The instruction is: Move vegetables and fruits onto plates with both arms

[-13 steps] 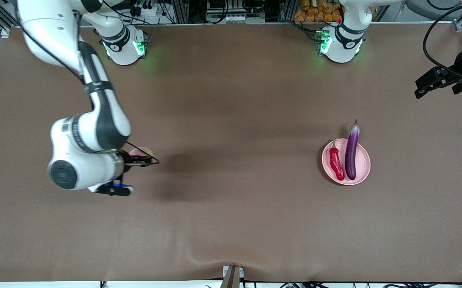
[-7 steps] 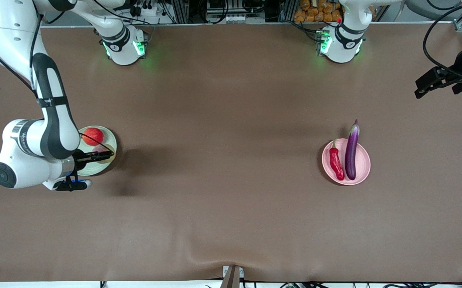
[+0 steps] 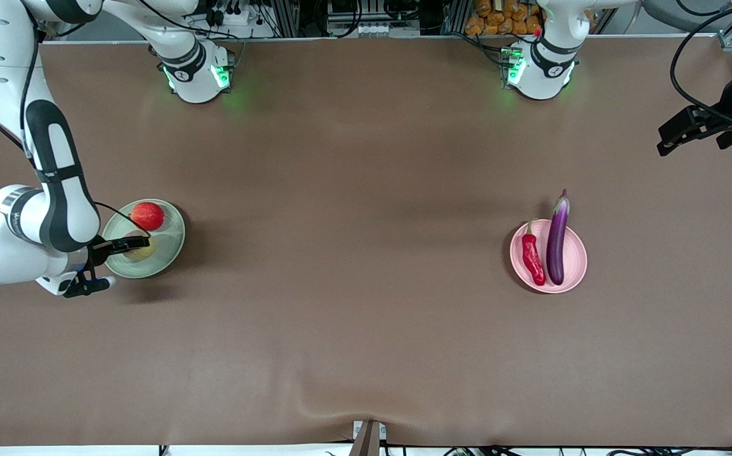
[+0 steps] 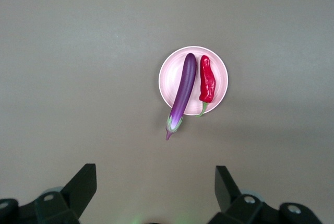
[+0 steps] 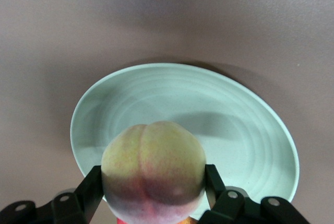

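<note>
My right gripper (image 3: pixel 139 245) is shut on the yellowish-pink peach (image 3: pixel 144 253) and holds it just above the pale green plate (image 3: pixel 170 243). The right wrist view has the peach (image 5: pixel 153 166) between the black fingers (image 5: pixel 92 188), with the green plate (image 5: pixel 240 130) under it. A round red fruit (image 3: pixel 147 216) lies on that plate's part farther from the front camera. The purple eggplant (image 3: pixel 557 240) and red chili (image 3: pixel 533 258) lie side by side on the pink plate (image 3: pixel 575 254). My left gripper (image 3: pixel 689 130) waits open near the left arm's end of the table, high above the eggplant (image 4: pixel 182 93), chili (image 4: pixel 207 79) and pink plate (image 4: pixel 221 78).
The brown table cover (image 3: pixel 366 285) has a small ridge at the front edge. Both arm bases (image 3: pixel 194 73) glow green along the edge farthest from the front camera, with cables and racks past them.
The right arm has swung toward its own end of the table with the peach, from bare cloth to above the green plate. The left arm has not moved.
</note>
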`<act>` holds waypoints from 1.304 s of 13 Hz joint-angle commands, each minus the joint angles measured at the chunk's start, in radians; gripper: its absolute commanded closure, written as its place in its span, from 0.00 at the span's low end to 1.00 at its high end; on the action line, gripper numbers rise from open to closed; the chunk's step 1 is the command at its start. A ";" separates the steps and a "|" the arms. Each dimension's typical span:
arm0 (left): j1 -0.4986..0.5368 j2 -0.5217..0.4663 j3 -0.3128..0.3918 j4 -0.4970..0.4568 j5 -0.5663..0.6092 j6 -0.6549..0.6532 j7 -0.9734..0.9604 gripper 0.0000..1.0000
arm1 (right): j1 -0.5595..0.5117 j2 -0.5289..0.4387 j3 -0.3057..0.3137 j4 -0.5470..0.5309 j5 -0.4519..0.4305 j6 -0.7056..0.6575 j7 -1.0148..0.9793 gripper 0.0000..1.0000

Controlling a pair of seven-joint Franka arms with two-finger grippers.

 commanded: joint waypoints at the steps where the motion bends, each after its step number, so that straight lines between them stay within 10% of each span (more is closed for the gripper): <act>1: 0.000 -0.019 0.006 -0.004 -0.020 -0.011 0.024 0.00 | -0.001 0.006 0.014 -0.008 -0.008 0.032 -0.020 0.78; 3: 0.000 -0.020 0.006 0.002 -0.023 -0.011 0.024 0.00 | -0.005 0.031 0.014 -0.005 -0.002 0.036 -0.045 0.03; 7: 0.001 -0.022 0.006 0.003 -0.028 -0.011 0.024 0.00 | -0.001 0.025 0.018 0.045 0.005 -0.030 -0.076 0.00; 11: 0.001 -0.048 0.009 0.002 -0.029 -0.014 0.024 0.00 | 0.011 0.022 0.022 0.391 0.007 -0.399 -0.071 0.00; 17: 0.004 -0.048 0.014 0.002 -0.029 -0.023 0.030 0.00 | 0.053 -0.029 0.018 0.614 0.001 -0.460 -0.071 0.00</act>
